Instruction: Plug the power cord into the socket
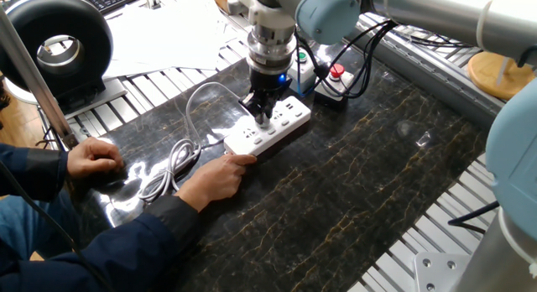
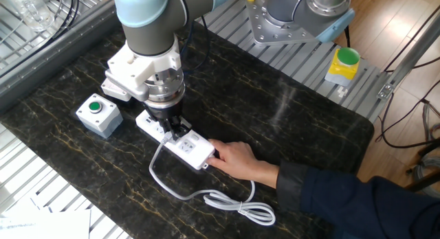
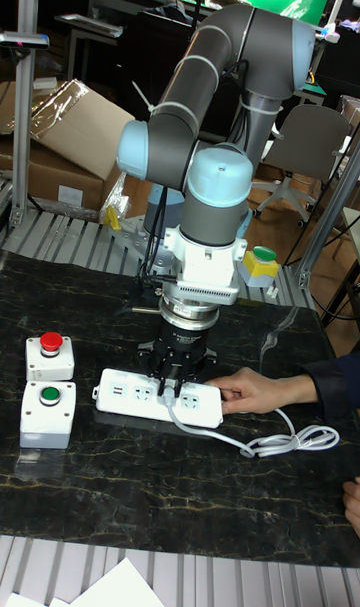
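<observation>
The socket [image 1: 289, 116] [image 2: 197, 152] [image 3: 121, 395] is a long white power strip lying on the dark marble table. My gripper [image 1: 263, 112] [image 2: 170, 132] [image 3: 168, 391] points straight down onto its middle outlets, shut on the small white plug of the power cord. The plug itself is mostly hidden between the fingers, and I cannot tell how deep it sits. The power cord [image 1: 195, 103] [image 2: 234, 205] [image 3: 291, 441] runs from the gripper in an arc to loose coils on the table. A person's hand [image 1: 214, 179] [image 2: 237, 158] [image 3: 250, 391] holds the strip's near end.
Two white button boxes stand beside the strip's far end, one green [image 2: 98, 114] [image 3: 45, 412] and one red [image 1: 335, 77] [image 3: 50, 357]. The person's other hand [image 1: 92, 158] rests near the coils. A black ring lamp [image 1: 59, 44] stands at the back left.
</observation>
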You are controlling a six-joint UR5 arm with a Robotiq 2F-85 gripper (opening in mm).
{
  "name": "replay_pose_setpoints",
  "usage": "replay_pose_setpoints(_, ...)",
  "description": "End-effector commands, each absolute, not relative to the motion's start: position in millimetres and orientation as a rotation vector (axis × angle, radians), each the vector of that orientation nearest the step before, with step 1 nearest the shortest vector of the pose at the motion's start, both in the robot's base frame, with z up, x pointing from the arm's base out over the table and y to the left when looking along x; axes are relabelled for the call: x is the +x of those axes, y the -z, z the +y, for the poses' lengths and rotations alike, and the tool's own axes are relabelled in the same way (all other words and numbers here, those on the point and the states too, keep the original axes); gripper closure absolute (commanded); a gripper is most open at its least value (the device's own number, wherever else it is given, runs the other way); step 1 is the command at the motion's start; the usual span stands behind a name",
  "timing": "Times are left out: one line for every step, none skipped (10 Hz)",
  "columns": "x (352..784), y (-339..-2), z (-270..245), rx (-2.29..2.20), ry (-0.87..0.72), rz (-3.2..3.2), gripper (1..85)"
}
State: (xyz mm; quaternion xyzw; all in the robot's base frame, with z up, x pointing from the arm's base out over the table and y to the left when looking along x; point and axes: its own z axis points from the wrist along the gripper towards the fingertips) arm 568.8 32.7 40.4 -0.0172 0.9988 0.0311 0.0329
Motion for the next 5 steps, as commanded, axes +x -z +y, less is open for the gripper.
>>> replay_pose_setpoints(577.7, -28.1, 32.8, -0.042, -0.109, 3.047, 84.0)
replay_pose_setpoints(576.8, -27.4, 31.1, -0.049, -0.111, 3.048, 84.0)
replay_pose_setpoints(576.6, -28.0, 31.3, -0.051, -0.116, 3.048, 84.0)
replay_pose_setpoints(572.3, -35.1, 34.7, -0.051, -0.145, 3.065, 84.0)
replay_pose_setpoints(571.6, -56.5, 22.7, -0.156, -0.114, 3.064, 60.3)
